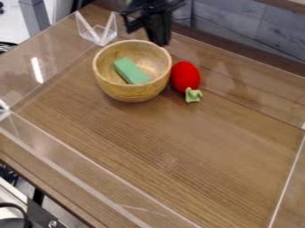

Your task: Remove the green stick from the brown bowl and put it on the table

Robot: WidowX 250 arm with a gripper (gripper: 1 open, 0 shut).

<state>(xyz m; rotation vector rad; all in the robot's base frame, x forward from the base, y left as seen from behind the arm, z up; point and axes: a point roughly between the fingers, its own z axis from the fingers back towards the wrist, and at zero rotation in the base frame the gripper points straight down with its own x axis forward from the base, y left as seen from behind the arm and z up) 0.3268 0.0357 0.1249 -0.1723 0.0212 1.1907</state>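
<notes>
Bowl: the brown bowl (132, 70) sits in the upper left of the frame on the table (179, 151), its thick rim unobstructed.
Stick: the green stick (131, 71) lies flat inside the bowl, resting on the bottom, not on the table; the removal is not yet done.
Stick axis: its long side runs from upper left to lower right across the bowl floor.
Gripper: the gripper (158, 37) hangs at the top of the frame, above the bowl's far rim and a little to the right of centre, jaws pressed together on nothing; the stick is plainly not in them.
Relation that matters: the stick lies below and to the left of the fingertips, clear of them, so a fresh approach would likely mean opening and coming down over the bowl.
Strawberry: a red strawberry (186, 78) toy touches or nearly touches the bowl's right side.
Writing: no brand, label or legible text anywhere in view.
</notes>
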